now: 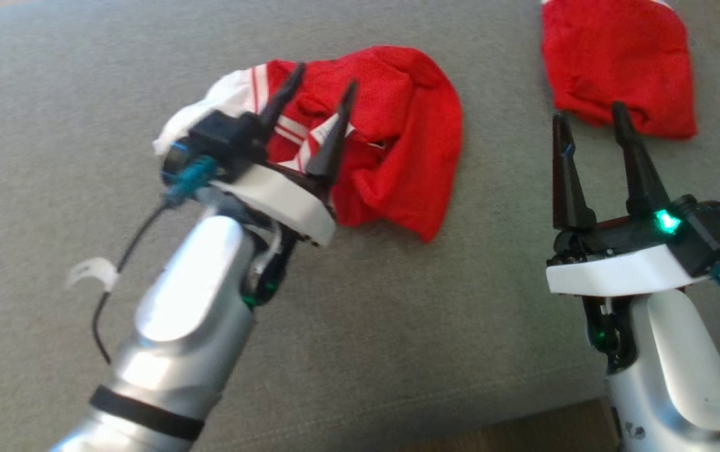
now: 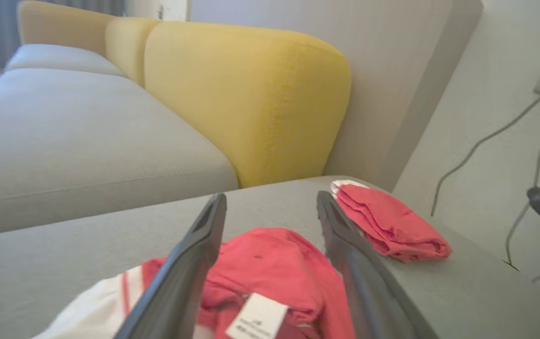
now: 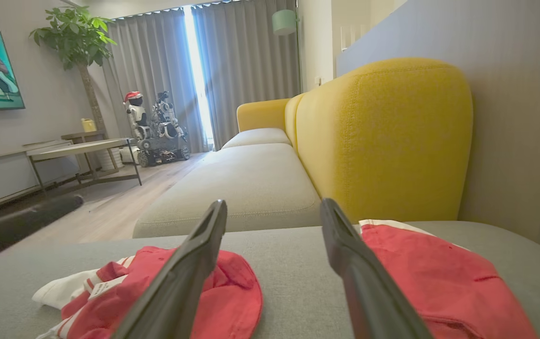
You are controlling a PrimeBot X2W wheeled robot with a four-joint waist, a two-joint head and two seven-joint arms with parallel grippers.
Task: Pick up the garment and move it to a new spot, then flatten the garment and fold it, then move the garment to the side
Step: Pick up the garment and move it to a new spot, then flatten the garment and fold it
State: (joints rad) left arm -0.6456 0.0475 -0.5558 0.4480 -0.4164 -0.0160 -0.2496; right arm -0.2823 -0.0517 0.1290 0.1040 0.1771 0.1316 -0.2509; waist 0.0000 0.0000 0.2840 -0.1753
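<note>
We see left gripper [image 1: 326, 75] wide over the crumpled garment [image 1: 397, 144] at the cushion [image 1: 397, 326] middle, right gripper [image 1: 587, 111] wide, empty, near its front-right corner.

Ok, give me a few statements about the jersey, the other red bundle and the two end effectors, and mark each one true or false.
1. The garment lies crumpled on the grey cushion. True.
2. The left end effector is clamped shut on the garment. False: its fingers stand apart over it.
3. A smaller red bundle lies to the garment's right. True.
4. The right end effector holds that bundle. False: it is open and grips nothing.
5. The sofa backrest is blue. False: it is yellow.
</note>
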